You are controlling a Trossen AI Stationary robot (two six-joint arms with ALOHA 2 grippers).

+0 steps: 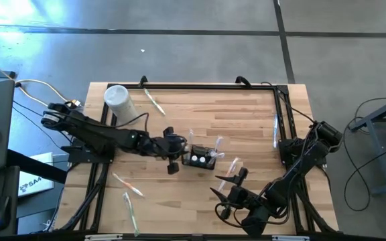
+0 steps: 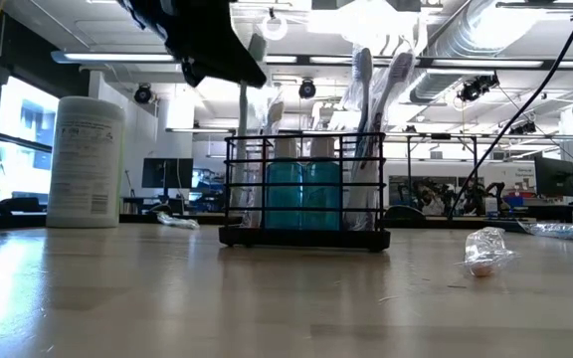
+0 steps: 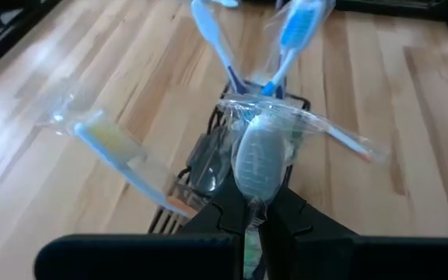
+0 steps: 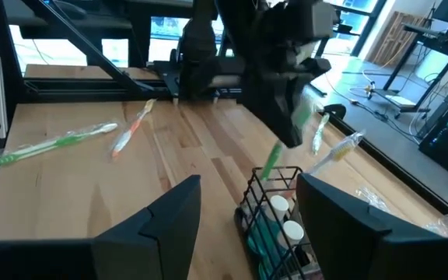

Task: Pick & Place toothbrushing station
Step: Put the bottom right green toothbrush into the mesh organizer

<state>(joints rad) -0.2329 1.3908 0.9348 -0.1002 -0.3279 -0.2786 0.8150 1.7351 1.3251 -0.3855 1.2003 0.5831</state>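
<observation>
The toothbrushing station (image 1: 200, 158), a small black wire holder with teal cups and several wrapped toothbrushes standing in it, rests on the wooden table near its middle; the low view shows the station (image 2: 304, 189) too. My left gripper (image 3: 253, 222) hovers just left of and above the station (image 3: 208, 167), shut on a wrapped toothbrush (image 3: 257, 155). My right gripper (image 4: 247, 202) stands open in the air on the station's near right side (image 4: 274, 222), nothing between its fingers; in the high view the right gripper (image 1: 225, 194) is clear of the station. My left gripper pinches the clear-wrapped toothbrush (image 3: 252, 201) between its two fingertips, slanting down from the table's left. The toothbrush is clear of the table and, seen from the right wrist, its green shaft (image 4: 274, 159) slants down toward the station's top. Whether it touches the station I cannot tell.
A white cylindrical container (image 1: 119, 100) stands at the far left. Loose wrapped toothbrushes lie near it (image 1: 154, 102), at the near left (image 1: 127, 184) (image 1: 131, 213) and by the right edge (image 1: 275, 130). A wrapped toothbrush lies right of the station.
</observation>
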